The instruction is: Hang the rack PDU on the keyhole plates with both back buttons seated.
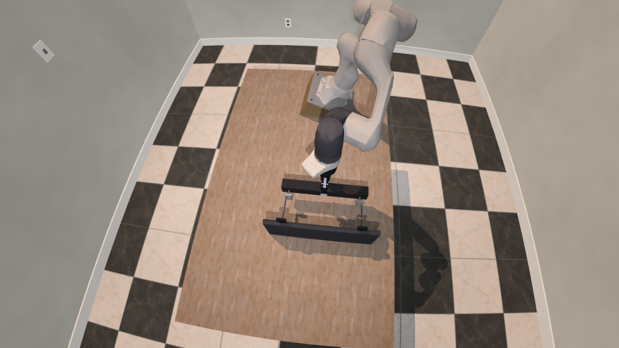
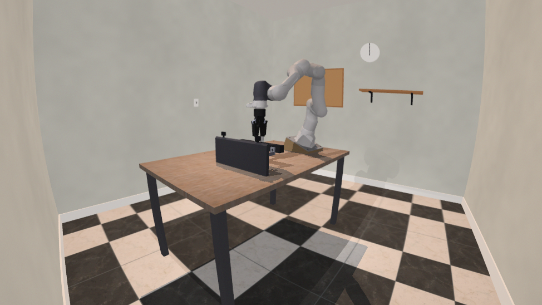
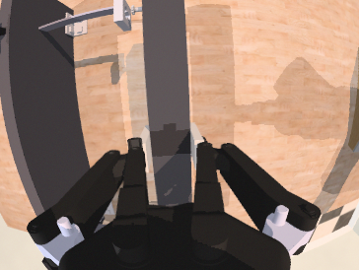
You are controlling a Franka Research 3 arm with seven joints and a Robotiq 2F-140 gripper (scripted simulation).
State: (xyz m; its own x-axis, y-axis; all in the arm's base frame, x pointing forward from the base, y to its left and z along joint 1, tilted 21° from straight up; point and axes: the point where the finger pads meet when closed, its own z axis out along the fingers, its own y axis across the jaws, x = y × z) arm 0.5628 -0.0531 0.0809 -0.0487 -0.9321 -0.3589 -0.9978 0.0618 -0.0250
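The rack PDU [image 1: 298, 186] [image 3: 166, 47] is a long dark bar, held level above the table and parallel to the dark back panel [image 1: 320, 232] [image 2: 240, 155] [image 3: 35, 100]. My gripper [image 1: 324, 185] [image 2: 259, 136] [image 3: 171, 134] is shut on the PDU near its middle, gripping from above. Two small grey keyhole plates [image 1: 286, 197] [image 1: 358, 201] stand on thin arms off the panel, right beside the PDU's back. In the wrist view one plate [image 3: 120, 10] sits close against the PDU's side. The buttons are hidden, so I cannot tell if they are in the slots.
The wooden table [image 1: 259, 129] [image 2: 197, 178] [image 3: 275, 34] carries the panel near its middle. The robot's wedge-shaped base [image 1: 311, 108] [image 2: 291, 146] stands at the far end. A checkered floor surrounds the table.
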